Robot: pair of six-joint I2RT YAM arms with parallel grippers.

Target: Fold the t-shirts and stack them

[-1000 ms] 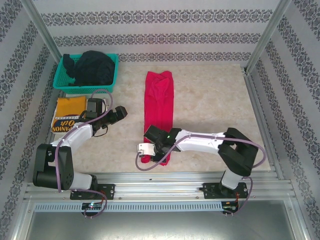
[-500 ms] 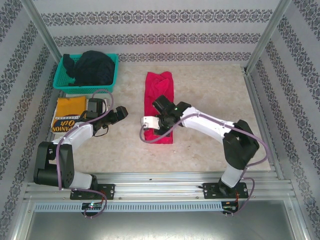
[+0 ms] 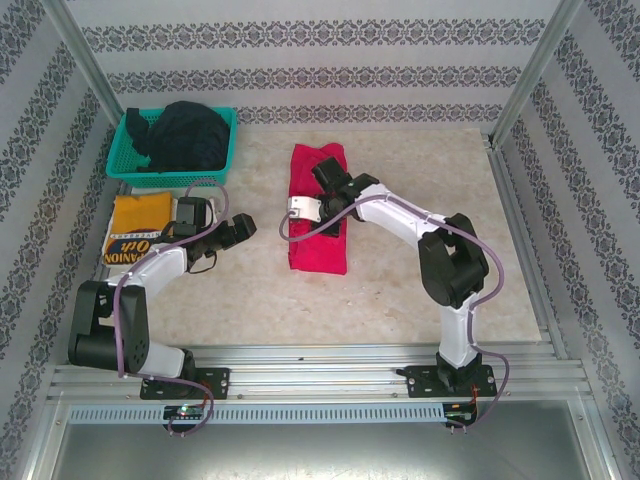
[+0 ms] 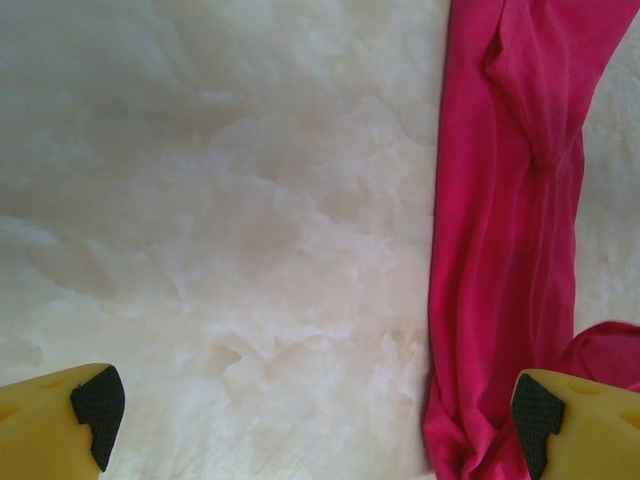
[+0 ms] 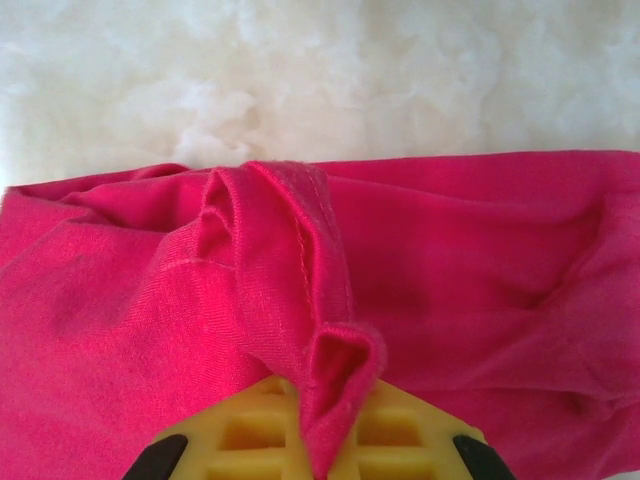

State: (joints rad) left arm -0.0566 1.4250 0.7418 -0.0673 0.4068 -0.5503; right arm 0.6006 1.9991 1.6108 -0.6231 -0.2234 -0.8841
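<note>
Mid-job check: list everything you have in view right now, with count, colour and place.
red t-shirt: one, bright red, table centre, a narrow strip partly folded
yellow t-shirt: one, mustard with black lettering, folded, left edge, just nearer than the basket
dark t-shirts: count unclear, navy/black, heaped in the basket
basket: one, teal mesh, far left corner
table: one, pale marbled
left gripper: one, yellow fingers, open, over the table between yellow t-shirt and red t-shirt
right gripper: one, yellow fingers, shut on a fold of the red t-shirt
</note>
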